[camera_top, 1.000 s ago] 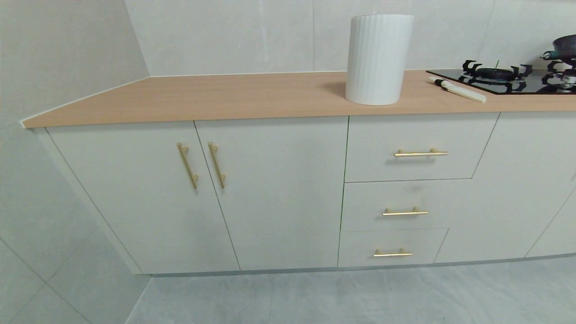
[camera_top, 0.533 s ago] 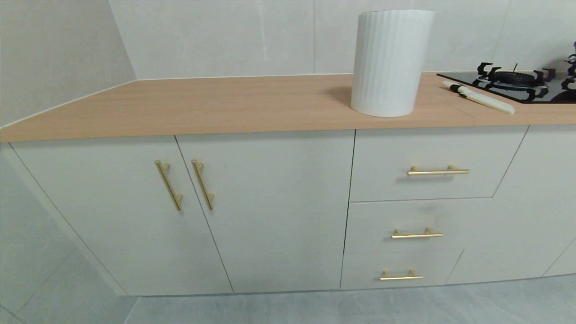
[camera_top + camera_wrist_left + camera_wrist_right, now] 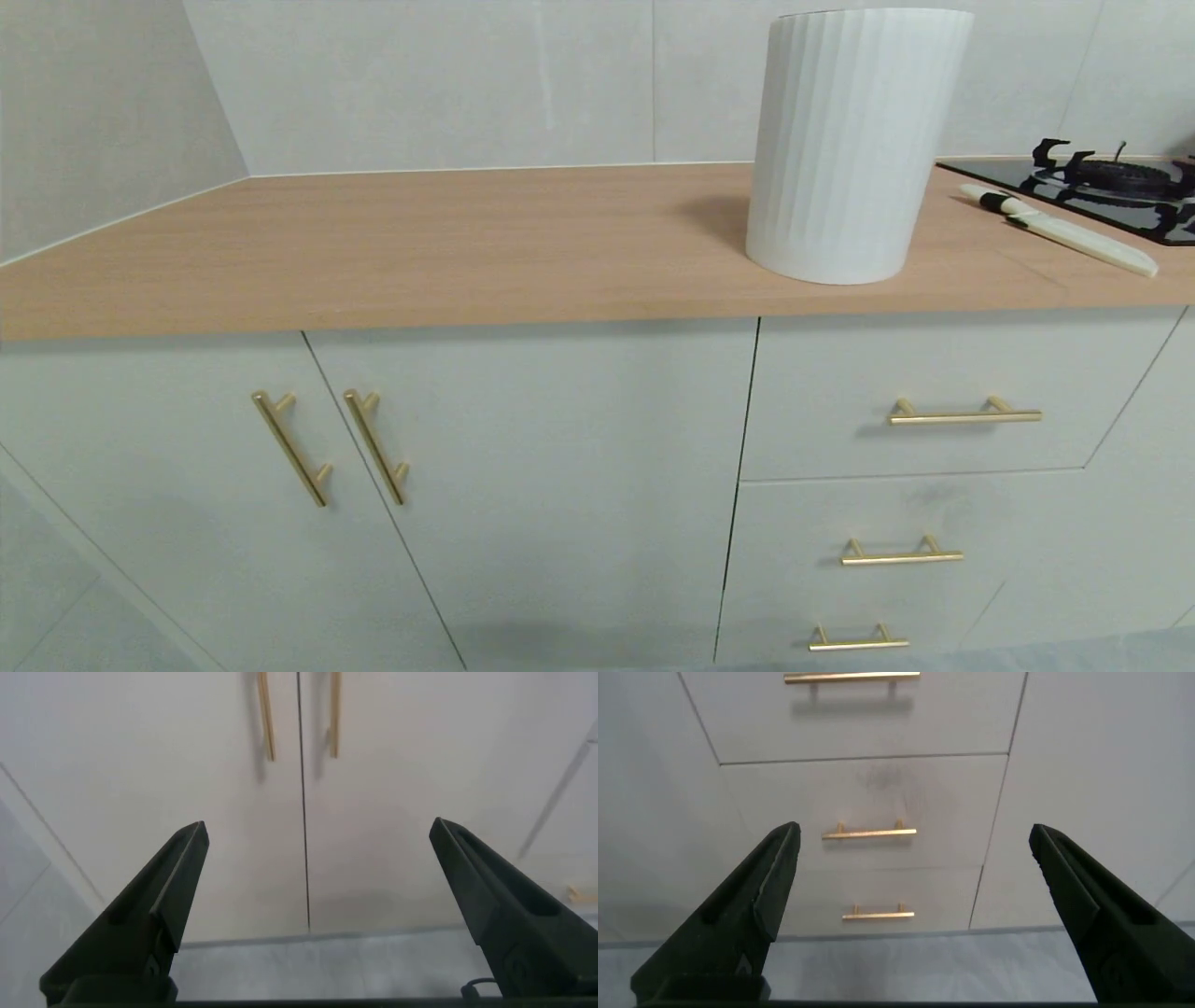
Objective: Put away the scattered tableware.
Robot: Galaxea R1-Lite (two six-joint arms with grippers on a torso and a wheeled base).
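Left gripper (image 3: 318, 829) and right gripper (image 3: 912, 832) spread wide; knife (image 3: 1060, 231) on counter (image 3: 420, 243).
Head view has the knife near the counter's right edge; left wrist view faces cupboard doors (image 3: 392, 793), right wrist view drawers (image 3: 878, 793).

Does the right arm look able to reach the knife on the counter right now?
Probably not yet: the right gripper, open, hangs low facing the drawers, below the countertop where the knife lies uncovered.

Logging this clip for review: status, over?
Left gripper, right gripper open, empty, facing cabinet fronts. Knife lies on countertop near hob. White ribbed canister stands beside it.
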